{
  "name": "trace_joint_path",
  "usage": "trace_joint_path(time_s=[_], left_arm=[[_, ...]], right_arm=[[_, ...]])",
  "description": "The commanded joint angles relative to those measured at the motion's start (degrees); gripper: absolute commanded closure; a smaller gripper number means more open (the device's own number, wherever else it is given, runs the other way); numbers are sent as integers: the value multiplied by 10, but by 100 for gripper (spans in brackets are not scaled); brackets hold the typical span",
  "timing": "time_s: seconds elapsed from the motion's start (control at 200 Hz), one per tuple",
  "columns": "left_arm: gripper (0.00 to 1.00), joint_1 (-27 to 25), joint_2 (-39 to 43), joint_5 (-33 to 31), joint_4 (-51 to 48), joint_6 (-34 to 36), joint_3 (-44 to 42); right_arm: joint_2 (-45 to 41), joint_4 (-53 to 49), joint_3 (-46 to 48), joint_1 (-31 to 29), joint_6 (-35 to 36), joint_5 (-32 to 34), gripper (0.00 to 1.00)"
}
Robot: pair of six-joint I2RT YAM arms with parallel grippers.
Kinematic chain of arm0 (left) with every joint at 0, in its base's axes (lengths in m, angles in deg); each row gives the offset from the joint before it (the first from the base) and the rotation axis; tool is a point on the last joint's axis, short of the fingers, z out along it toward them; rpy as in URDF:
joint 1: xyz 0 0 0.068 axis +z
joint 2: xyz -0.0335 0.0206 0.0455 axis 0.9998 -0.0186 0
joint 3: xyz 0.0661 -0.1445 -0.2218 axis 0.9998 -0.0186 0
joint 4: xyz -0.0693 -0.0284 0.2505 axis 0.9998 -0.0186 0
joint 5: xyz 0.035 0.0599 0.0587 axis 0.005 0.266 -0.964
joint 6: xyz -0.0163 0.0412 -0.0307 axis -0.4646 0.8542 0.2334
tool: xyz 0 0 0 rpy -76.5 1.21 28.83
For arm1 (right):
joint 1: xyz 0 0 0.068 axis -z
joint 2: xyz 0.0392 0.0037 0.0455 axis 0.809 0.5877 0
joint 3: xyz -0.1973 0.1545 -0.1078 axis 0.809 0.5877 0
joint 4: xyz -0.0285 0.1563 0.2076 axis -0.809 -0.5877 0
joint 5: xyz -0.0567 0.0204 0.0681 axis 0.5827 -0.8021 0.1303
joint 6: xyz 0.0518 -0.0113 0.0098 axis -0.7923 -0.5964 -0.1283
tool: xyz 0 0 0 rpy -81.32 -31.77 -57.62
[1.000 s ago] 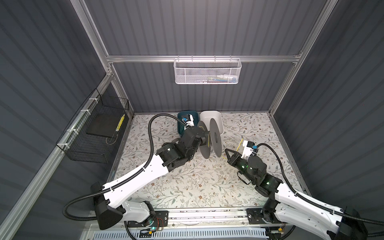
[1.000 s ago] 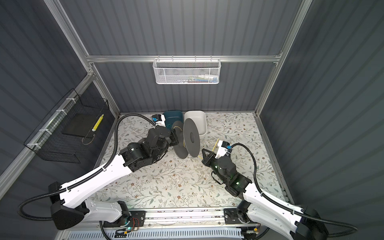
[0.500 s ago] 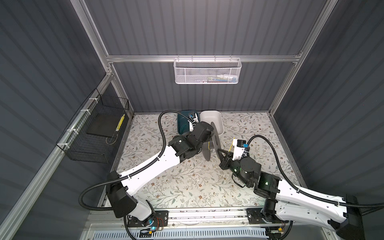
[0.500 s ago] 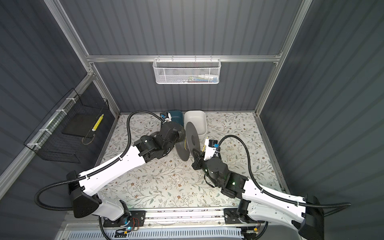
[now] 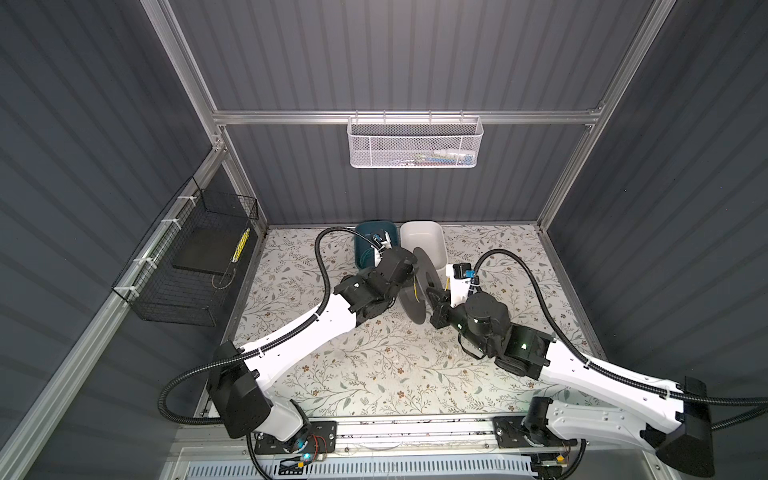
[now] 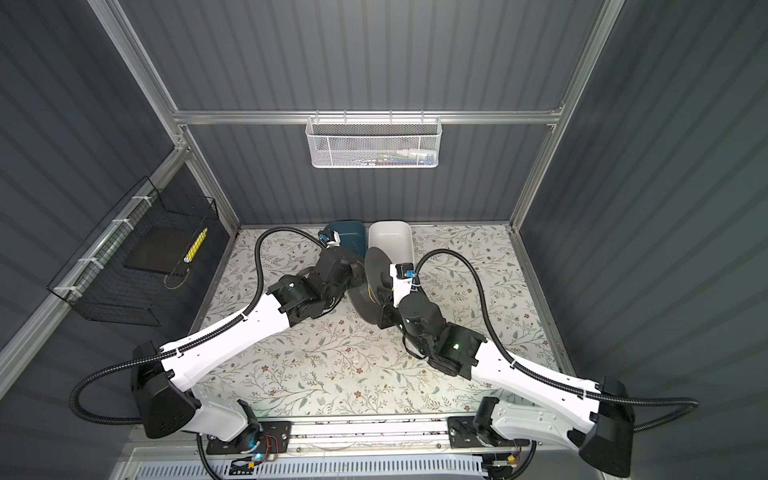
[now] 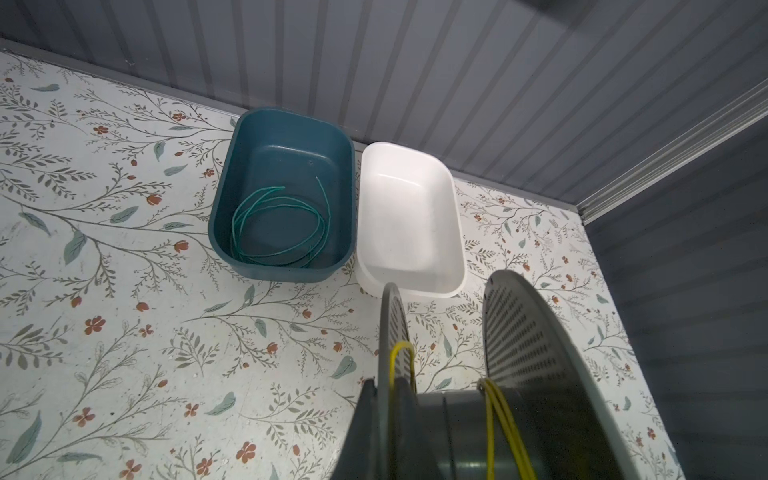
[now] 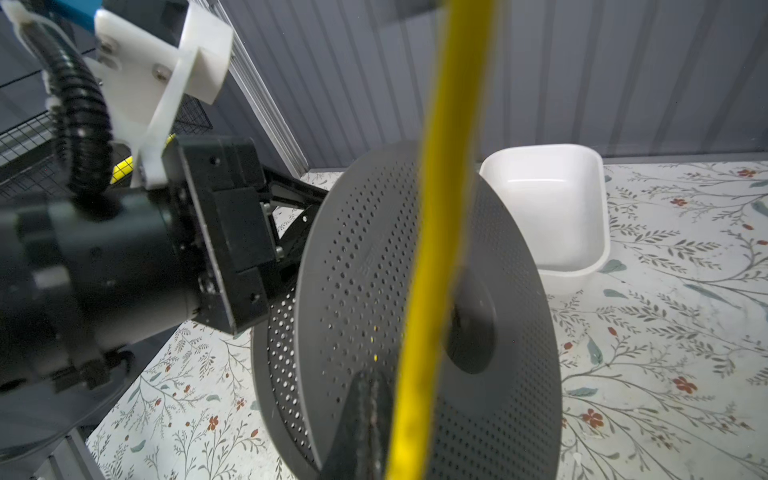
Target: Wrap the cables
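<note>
Pinching yellow cable (image 8: 436, 208), right gripper (image 5: 432, 294); left gripper (image 7: 386, 415) apparently clamps spool (image 7: 540, 353).

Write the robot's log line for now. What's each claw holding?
left gripper: shut on spool | right gripper: shut on yellow cable | spool: few yellow turns wound | teal cable: loose in teal bin

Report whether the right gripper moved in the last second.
Yes. In a top view the right gripper has moved left: it was just past the right edge of the white tub, and now sits inside that edge, beside the spool.
</note>
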Motion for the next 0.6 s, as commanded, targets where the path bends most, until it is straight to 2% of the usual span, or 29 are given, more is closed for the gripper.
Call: trace_joint_path(time_s=[0.0, 0.13, 0.27, 0.525, 0.595], left_arm=[[100, -22, -30, 51, -8, 65, -14], [100, -24, -43, 64, -8, 69, -16], [100, -23, -40, 76, 2, 58, -32], [100, -24, -35, 98, 9, 49, -57], [100, -23, -36, 103, 15, 46, -61]], right_arm=[[3, 76, -19, -8, 5, -90, 100], [14, 57, -31, -8, 12, -87, 100], [23, 43, -12, -8, -17, -93, 99], [-2, 14, 13, 3, -33, -78, 98], [-6, 0, 14, 15, -37, -89, 94]])
